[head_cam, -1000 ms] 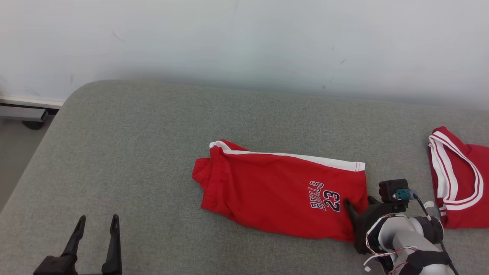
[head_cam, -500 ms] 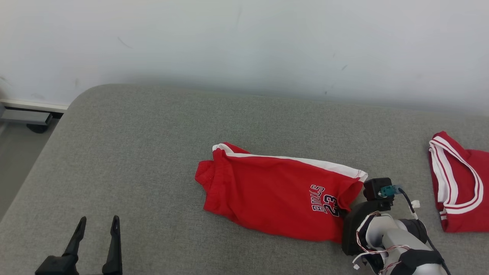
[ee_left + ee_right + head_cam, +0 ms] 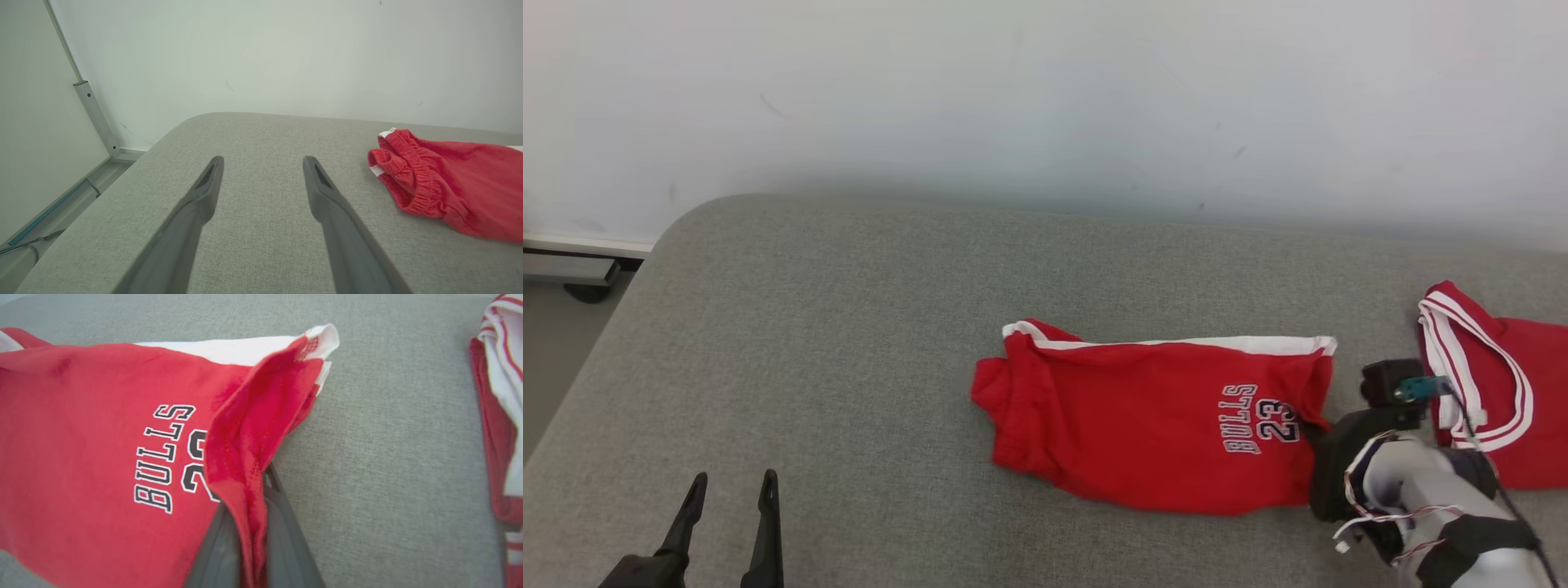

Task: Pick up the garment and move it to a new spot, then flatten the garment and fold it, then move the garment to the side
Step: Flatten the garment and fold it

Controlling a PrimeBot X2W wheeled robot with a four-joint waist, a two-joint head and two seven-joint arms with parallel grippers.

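Note:
The garment (image 3: 1143, 425) is a pair of red shorts with a white side stripe and "BULLS 23" lettering, lying on the grey padded surface (image 3: 849, 327). My right gripper (image 3: 1316, 429) is at its right end, shut on the hem. In the right wrist view that hem (image 3: 261, 416) rises in a fold pinched between the dark fingers (image 3: 286, 535). The elastic waistband (image 3: 404, 179) points toward my left gripper (image 3: 263, 161). That gripper (image 3: 734, 482) hovers open at the near left, well apart from the shorts, with nothing between its fingers.
A second red garment with white trim (image 3: 1494, 392) lies at the right edge, close behind my right wrist. A pale wall (image 3: 1045, 98) bounds the far side. The surface rounds off at its far left corner, with floor (image 3: 556, 327) beyond.
My right gripper has shut on the shorts' right hem and pulled it up and to the right, closer to the second garment. The head camera shifted slightly. The left gripper stayed put.

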